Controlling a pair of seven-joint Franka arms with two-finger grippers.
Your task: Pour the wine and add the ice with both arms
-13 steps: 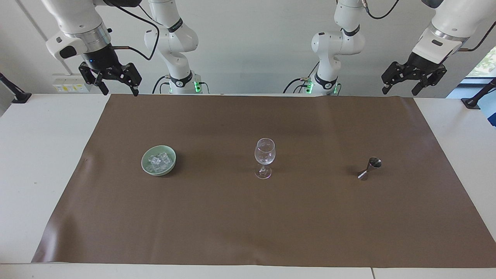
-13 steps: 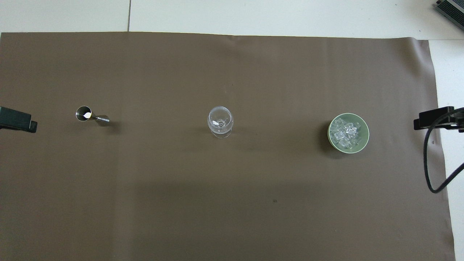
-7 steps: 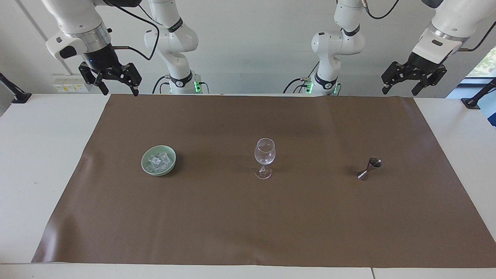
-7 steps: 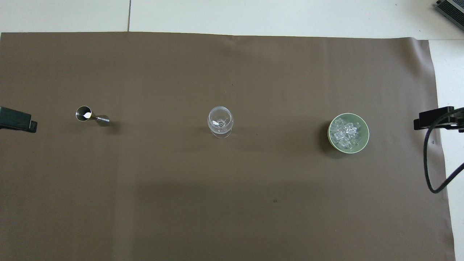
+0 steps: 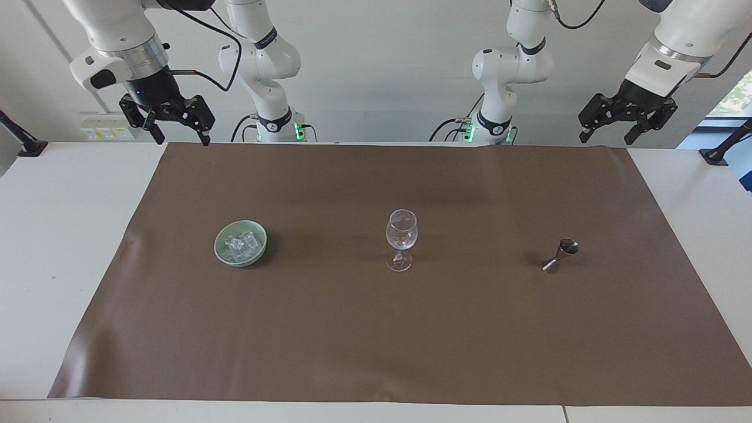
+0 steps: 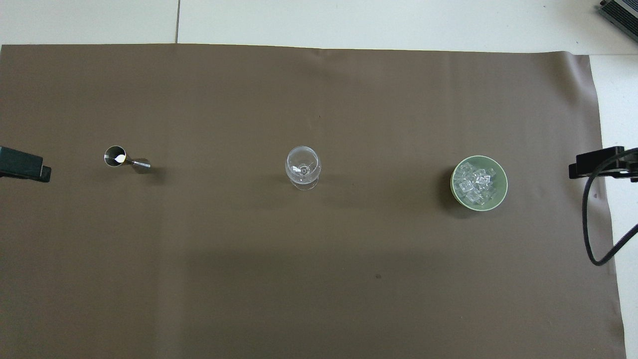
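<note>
While both arms wait raised — left end effector (image 5: 627,126) and right end effector (image 5: 170,121) spread open — ice (image 5: 240,245) fills the green bowl (image 5: 255,254) beside the wine glass (image 5: 401,234).

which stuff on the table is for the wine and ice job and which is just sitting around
For the job:
- ice in the green bowl
- wine glass, upright mid-cloth
- metal measuring cup
- left end effector and right end effector, both open and raised at the robots' edge

Just there:
- brown cloth
- wall socket
</note>
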